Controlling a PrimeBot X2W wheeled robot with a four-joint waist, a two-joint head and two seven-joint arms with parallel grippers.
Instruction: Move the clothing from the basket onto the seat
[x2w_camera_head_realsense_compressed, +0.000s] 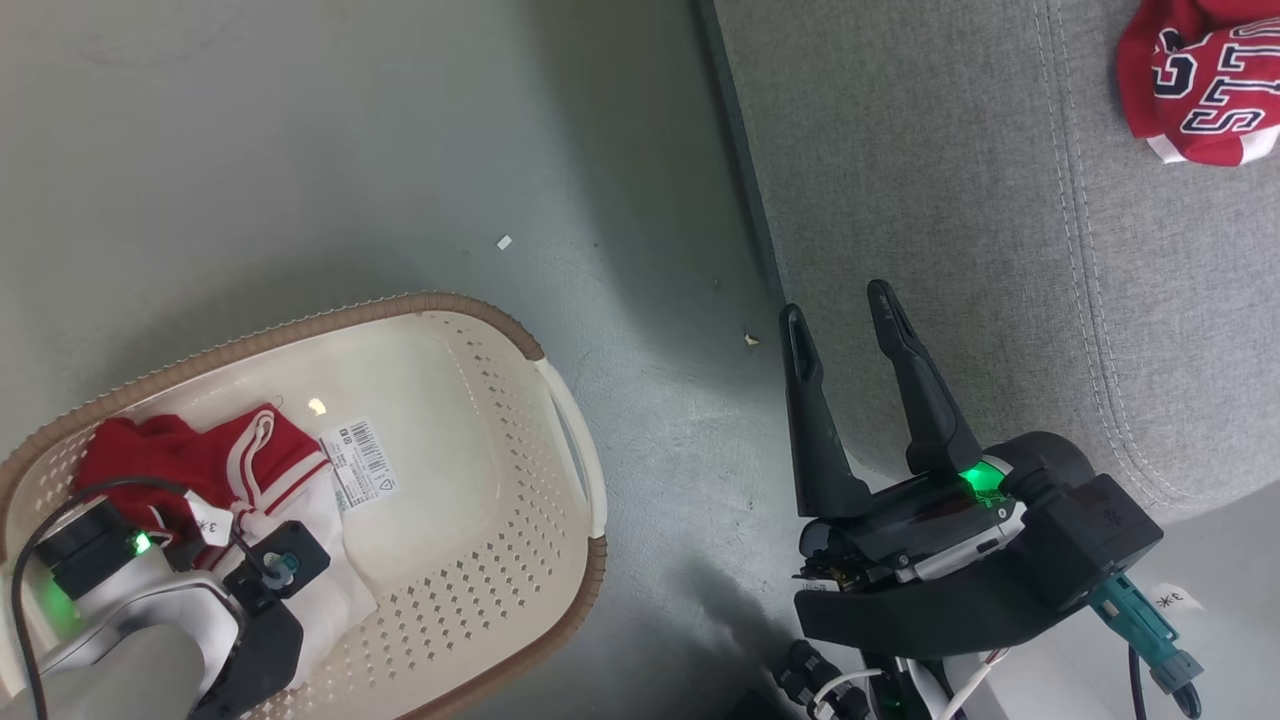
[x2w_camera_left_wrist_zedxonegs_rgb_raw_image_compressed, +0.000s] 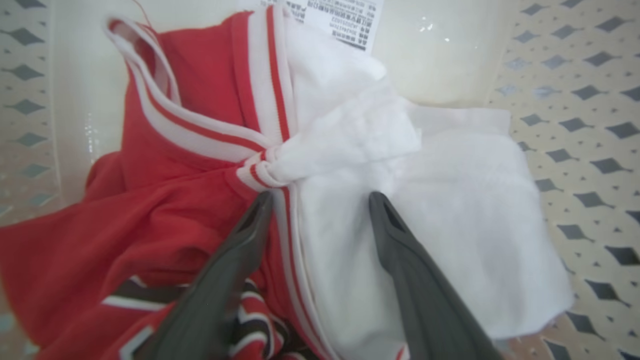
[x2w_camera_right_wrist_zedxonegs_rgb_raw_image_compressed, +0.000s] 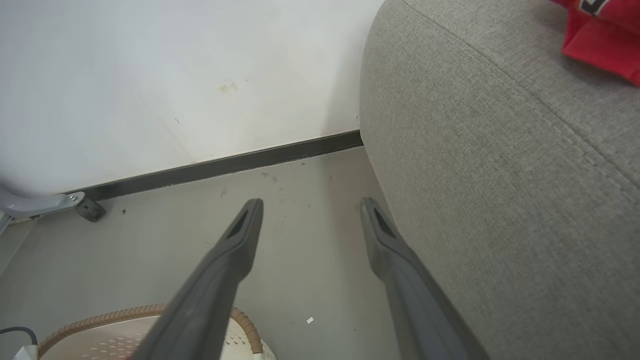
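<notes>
Head view: barcode label (x2w_camera_head_realsense_compressed: 362, 462) beside clothing (x2w_camera_head_realsense_compressed: 190, 460) in basket (x2w_camera_head_realsense_compressed: 578, 440) (floor scraps (x2w_camera_head_realsense_compressed: 504, 241)).

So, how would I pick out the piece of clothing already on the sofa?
Look at the big grey sofa on the right of the head view. At that view's top right corner lies a crumpled red garment. It bears large white block letters outlined in dark.

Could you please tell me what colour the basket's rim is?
Brown, around a cream perforated basket; clearest in the head view.
</notes>
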